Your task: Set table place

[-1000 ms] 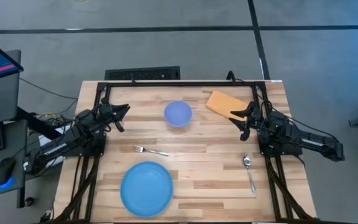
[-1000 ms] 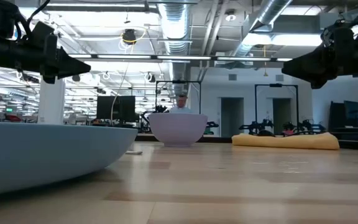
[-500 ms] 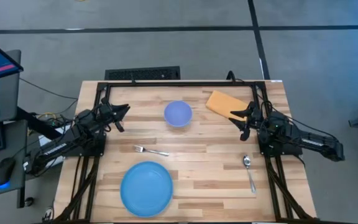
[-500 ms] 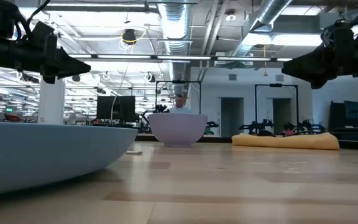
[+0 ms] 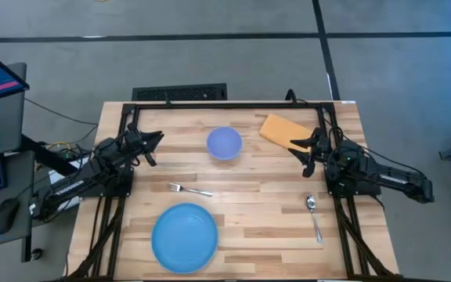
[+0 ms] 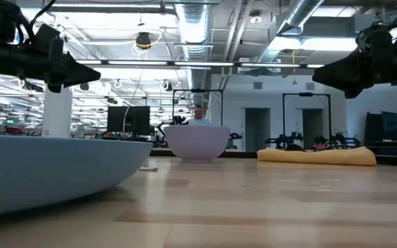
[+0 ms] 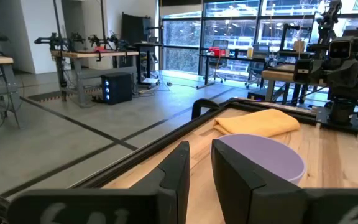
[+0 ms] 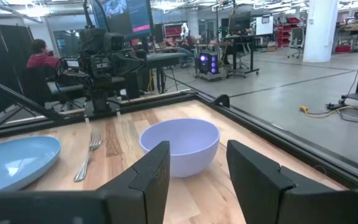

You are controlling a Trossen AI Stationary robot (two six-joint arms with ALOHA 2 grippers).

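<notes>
On the pale plank table [image 5: 261, 196] lie a blue plate [image 5: 185, 237] near the front, a lavender bowl [image 5: 224, 143] at the far middle, a fork [image 5: 190, 189], a spoon [image 5: 313, 215] at the right, and a folded orange-tan cloth [image 5: 280, 129] at the far right. My left gripper [image 5: 155, 147] hovers at the table's left edge, open only a little and empty, pointing toward the bowl [image 7: 260, 155]. My right gripper [image 5: 304, 154] hovers at the right edge beside the cloth, open and empty, and faces the bowl [image 8: 180, 144].
A black metal frame [image 5: 225, 106] runs along the table's edges. In the low view the plate [image 6: 47, 172] fills the near left, with the bowl [image 6: 197, 143] and the cloth [image 6: 317, 156] behind it. Bare planks lie between the fork and the spoon.
</notes>
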